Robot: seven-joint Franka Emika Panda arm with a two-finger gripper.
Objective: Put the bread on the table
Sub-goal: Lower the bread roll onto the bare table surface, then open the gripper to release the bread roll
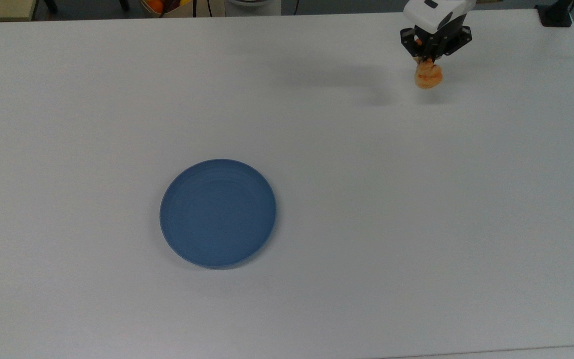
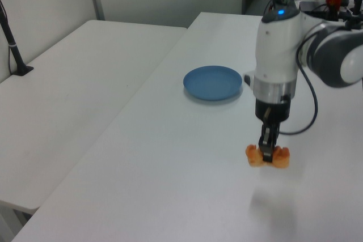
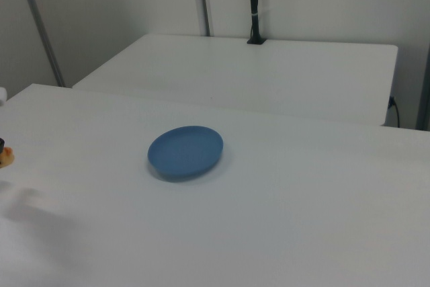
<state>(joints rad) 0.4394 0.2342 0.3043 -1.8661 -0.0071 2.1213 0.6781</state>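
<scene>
Bread (image 1: 428,77) is held clamped between the fingers of the gripper (image 1: 432,61), hanging below them above the table (image 1: 416,209), clear of the surface — a faint shadow is cast on the white top just beneath and beside it. In the top view it is seen near the far right corner of the table, well apart from the blue plate (image 1: 217,213), which lies nearer the middle and carries nothing. In the left view the bread (image 2: 267,156) is gripped at its middle, its two orange lumpy ends sticking out on either side of the closed fingers (image 2: 266,147), and the white arm (image 2: 277,49) is seen standing upright over it with a black cable looping off toward the left view's right. The blue plate (image 2: 213,82) is seen behind the arm there. In the right view a small orange sliver of the bread (image 3: 5,158) is caught at the right view's left edge, with the plate (image 3: 185,151) well to its right. A second white table (image 3: 255,72) is seen beyond, with a black post (image 3: 254,5) clamped at its far edge.
</scene>
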